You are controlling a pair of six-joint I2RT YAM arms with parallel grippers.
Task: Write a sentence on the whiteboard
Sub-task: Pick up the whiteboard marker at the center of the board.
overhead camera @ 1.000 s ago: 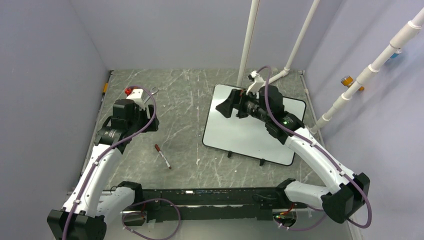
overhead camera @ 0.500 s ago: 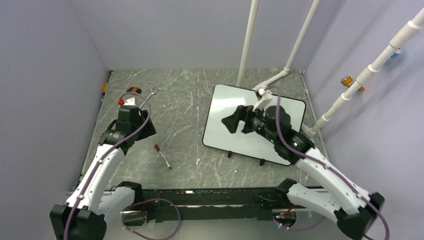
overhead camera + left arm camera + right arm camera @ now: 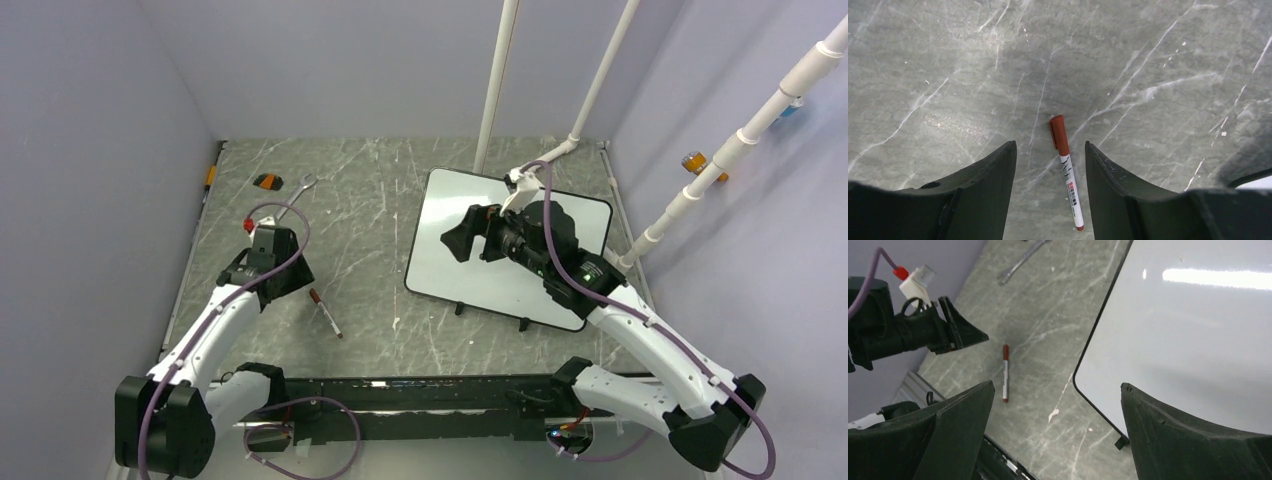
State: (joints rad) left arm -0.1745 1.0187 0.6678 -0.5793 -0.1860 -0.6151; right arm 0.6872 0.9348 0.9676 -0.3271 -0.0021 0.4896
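Grey marbled table [image 3: 380, 200], marker [image 3: 1066, 170] near parted left jaws, right jaws spread wide above whiteboard [image 3: 450, 270]

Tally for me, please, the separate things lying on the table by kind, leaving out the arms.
whiteboard: 1
red-capped marker: 1
wrench: 1
small orange and black object: 1
Total: 4

whiteboard [image 3: 460, 275] 1 | marker [image 3: 325, 312] 1 | wrench [image 3: 303, 185] 1 | white pipes [image 3: 497, 80] 3
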